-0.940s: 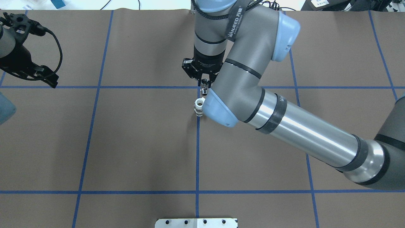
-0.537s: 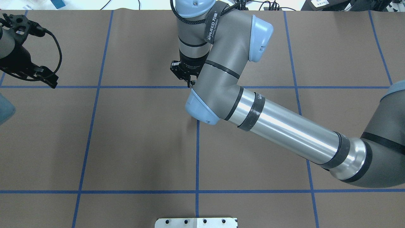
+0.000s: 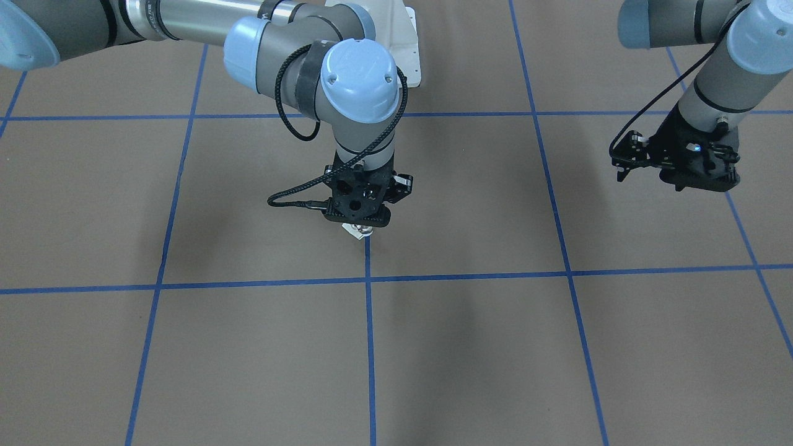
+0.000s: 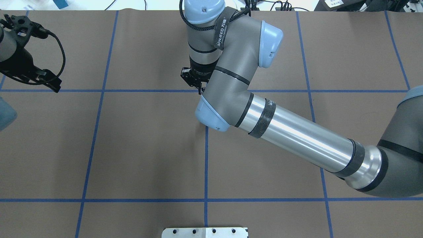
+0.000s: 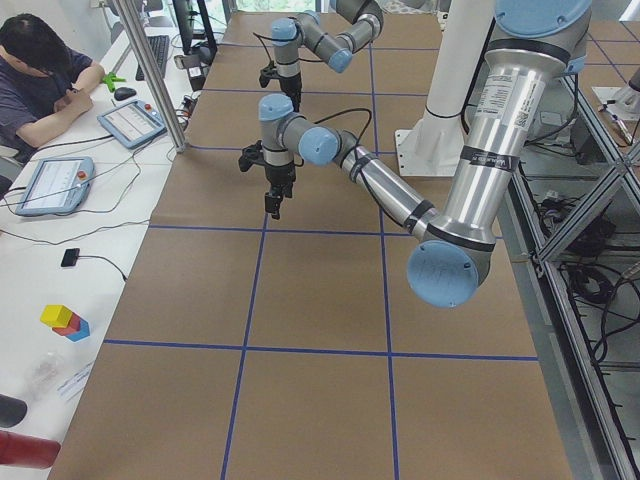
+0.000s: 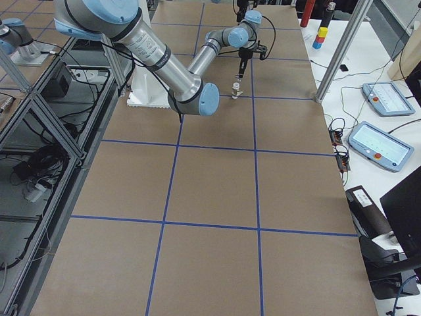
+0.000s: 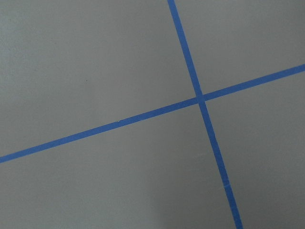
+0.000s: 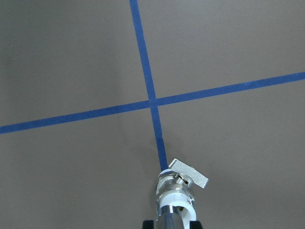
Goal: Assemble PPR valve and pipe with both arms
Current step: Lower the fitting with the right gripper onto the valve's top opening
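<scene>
Brown table (image 4: 142, 148) in full view, blue tape lines (image 4: 206, 165) crossing it in a grid. The valve (image 8: 176, 191) stands upright right on one tape line, just short of a crossing, lever out to one side. At the robot's edge, a white base plate (image 4: 205, 232) sits on the brown surface.

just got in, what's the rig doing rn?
Right gripper holds the pipe upright over the valve, which stands on the table on a blue tape line. The pipe's end sits at the valve's top collar; whether it is seated, I can't tell. Left gripper hovers off to the side, empty.
</scene>
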